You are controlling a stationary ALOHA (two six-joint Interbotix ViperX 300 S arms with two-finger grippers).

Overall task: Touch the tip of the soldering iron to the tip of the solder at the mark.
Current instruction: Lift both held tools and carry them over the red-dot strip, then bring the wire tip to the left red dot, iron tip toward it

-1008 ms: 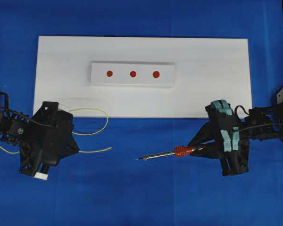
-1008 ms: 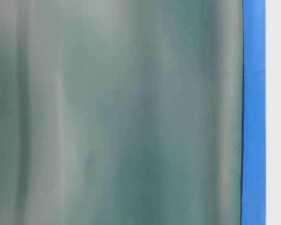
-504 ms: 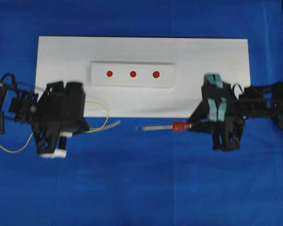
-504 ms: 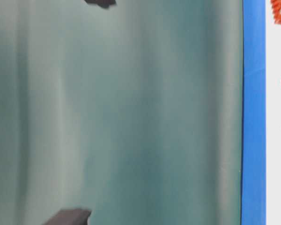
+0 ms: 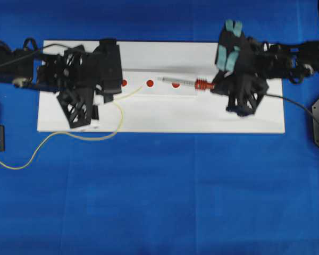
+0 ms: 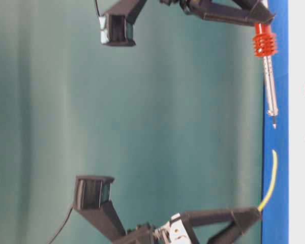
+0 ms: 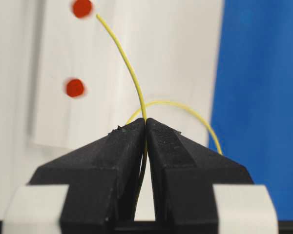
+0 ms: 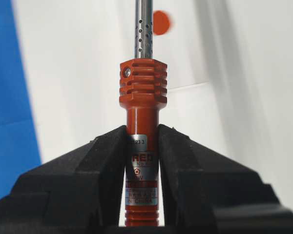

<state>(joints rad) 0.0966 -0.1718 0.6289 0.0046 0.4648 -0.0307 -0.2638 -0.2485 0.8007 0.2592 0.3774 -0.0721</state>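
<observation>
Nearest us, our left pincer (image 7: 145,127) pinches the solder (image 7: 128,68) tight between its jaws, the thin yellow wire arching from there toward the white block (image 5: 186,91) with its three red marks (image 5: 150,83), its free end just beside the middle one. Beyond, our right pincer (image 8: 142,134) clamps the soldering iron (image 8: 142,97) by its red handle, the silver shaft lying over the block's right end, its tip between the middle and right marks, apart from the solder's end.

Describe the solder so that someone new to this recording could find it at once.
Start at the white board on the blue cloth; the left gripper hangs over its left part, shut on the solder. It is the thin yellow wire curving out towards the red dots, unlike the stiff red-collared soldering iron opposite.
</observation>
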